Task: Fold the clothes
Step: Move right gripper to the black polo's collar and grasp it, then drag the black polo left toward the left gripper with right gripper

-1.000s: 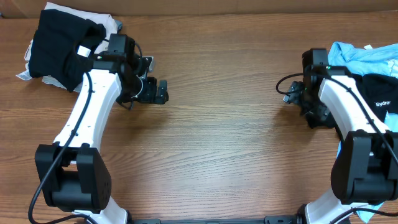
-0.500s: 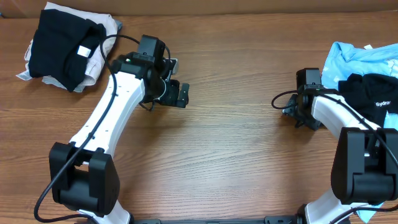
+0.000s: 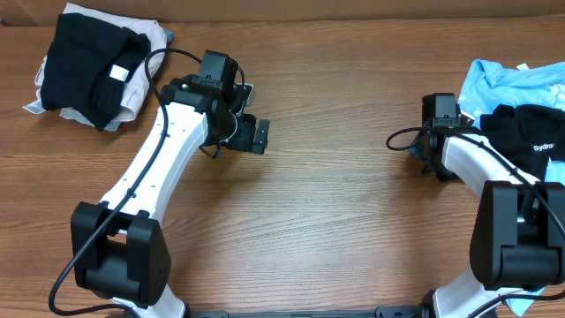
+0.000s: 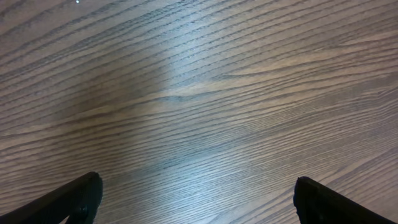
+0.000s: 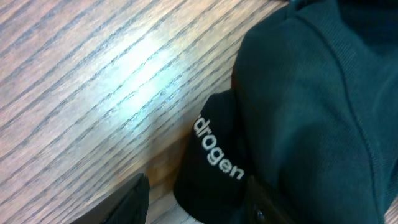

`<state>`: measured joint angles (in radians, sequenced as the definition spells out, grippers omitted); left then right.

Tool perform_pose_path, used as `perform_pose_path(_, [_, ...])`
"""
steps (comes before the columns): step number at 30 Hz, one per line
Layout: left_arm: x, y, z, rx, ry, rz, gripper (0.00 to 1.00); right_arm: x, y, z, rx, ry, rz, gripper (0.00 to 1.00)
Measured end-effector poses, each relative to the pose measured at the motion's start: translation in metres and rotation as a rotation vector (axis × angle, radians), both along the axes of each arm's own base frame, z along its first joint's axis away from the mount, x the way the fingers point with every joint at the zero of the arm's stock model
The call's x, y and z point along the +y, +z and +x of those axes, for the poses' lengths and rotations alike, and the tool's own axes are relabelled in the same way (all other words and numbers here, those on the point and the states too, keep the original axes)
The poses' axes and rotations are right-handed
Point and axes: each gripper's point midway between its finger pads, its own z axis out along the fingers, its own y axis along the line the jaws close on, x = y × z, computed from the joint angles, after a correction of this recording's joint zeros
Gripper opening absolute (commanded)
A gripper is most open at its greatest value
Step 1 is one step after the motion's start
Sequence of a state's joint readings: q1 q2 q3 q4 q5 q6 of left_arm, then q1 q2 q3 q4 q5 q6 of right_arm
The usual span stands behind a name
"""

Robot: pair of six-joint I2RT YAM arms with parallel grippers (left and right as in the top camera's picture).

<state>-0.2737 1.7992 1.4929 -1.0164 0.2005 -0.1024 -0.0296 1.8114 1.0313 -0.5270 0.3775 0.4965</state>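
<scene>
A black T-shirt [image 3: 525,132] with white lettering lies crumpled at the right edge, partly on a light blue T-shirt [image 3: 508,79]. In the right wrist view its lettered fold [image 5: 217,162] lies between the fingers of my right gripper [image 5: 196,202]. The jaws stand partly apart, with a gap between the left finger [image 5: 134,199] and the cloth. My left gripper [image 3: 256,135] is wide open and empty over bare wood [image 4: 199,112], left of centre. In the overhead view the right fingertips are hidden under the arm [image 3: 459,150].
A folded black garment [image 3: 84,66] lies on a white cloth [image 3: 152,40] at the back left corner. The wooden table [image 3: 335,203] lies between the arms. The two arm bases stand at the front left and front right.
My left arm has swung right, away from the back-left pile, then almost stopped. My right gripper has shifted a little by the black T-shirt's left edge, and more of the shirt shows.
</scene>
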Motion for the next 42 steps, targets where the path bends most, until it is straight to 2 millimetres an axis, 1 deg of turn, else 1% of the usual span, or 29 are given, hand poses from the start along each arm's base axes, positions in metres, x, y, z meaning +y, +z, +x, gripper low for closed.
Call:
perform_pose_path(4, [0.002,0.000,0.001,-0.003,0.003,0.010,1.00,-0.003,0.000,0.004,-0.026,-0.006,-0.016,0.54])
perform_pose_path(8, [0.003,-0.001,0.001,-0.003,0.004,0.015,1.00,-0.004,-0.008,-0.002,-0.027,-0.008,-0.018,0.53])
perform_pose_path(9, [0.003,-0.001,0.001,-0.003,0.004,0.015,1.00,-0.004,-0.011,-0.004,-0.021,-0.008,-0.018,0.47])
perform_pose_path(10, [0.003,-0.001,0.000,-0.003,0.004,0.015,1.00,-0.003,-0.013,-0.007,-0.015,-0.005,-0.018,0.34])
perform_pose_path(11, [0.003,-0.001,0.001,-0.004,0.004,0.017,1.00,-0.003,-0.014,-0.008,-0.013,-0.004,-0.019,0.25])
perform_pose_path(12, [0.003,-0.001,0.001,-0.004,0.004,0.017,1.00,-0.003,-0.014,-0.008,-0.012,-0.003,-0.017,0.17])
perform_pose_path(13, [0.003,-0.001,0.001,-0.003,0.005,0.018,1.00,-0.004,-0.014,-0.008,-0.013,-0.004,-0.018,0.13])
perform_pose_path(17, [0.003,-0.001,0.000,-0.002,0.005,0.019,1.00,-0.003,-0.015,-0.008,-0.015,-0.005,-0.013,0.04])
perform_pose_path(23, [0.007,-0.001,0.002,-0.012,0.012,0.043,1.00,0.000,-0.016,-0.009,-0.008,0.005,0.004,0.04])
perform_pose_path(25, [0.011,-0.002,0.003,-0.017,0.017,0.062,1.00,0.006,-0.017,-0.008,0.002,0.035,0.026,0.04])
perform_pose_path(27, [0.014,-0.002,0.004,-0.019,0.021,0.078,1.00,0.016,-0.017,-0.007,0.019,0.076,0.073,0.04])
perform_pose_path(29, [0.016,-0.003,0.004,-0.021,0.024,0.088,1.00,0.038,-0.016,-0.007,0.045,0.138,0.147,0.04])
perform_pose_path(31, [0.017,-0.003,0.005,-0.024,0.025,0.094,1.00,0.072,-0.016,-0.007,0.063,0.223,0.231,0.04])
perform_pose_path(33, [0.017,-0.003,0.006,-0.027,0.030,0.098,1.00,0.116,-0.013,-0.007,0.068,0.324,0.325,0.04])
perform_pose_path(37, [0.018,-0.003,0.006,-0.026,0.038,0.099,1.00,0.213,0.002,-0.008,0.024,0.511,0.526,0.04])
perform_pose_path(40, [0.018,-0.003,0.006,-0.024,0.046,0.098,1.00,0.279,0.020,-0.010,-0.040,0.607,0.684,0.04])
perform_pose_path(42, [0.018,-0.003,0.006,-0.023,0.056,0.099,1.00,0.321,0.039,-0.011,-0.100,0.656,0.815,0.04])
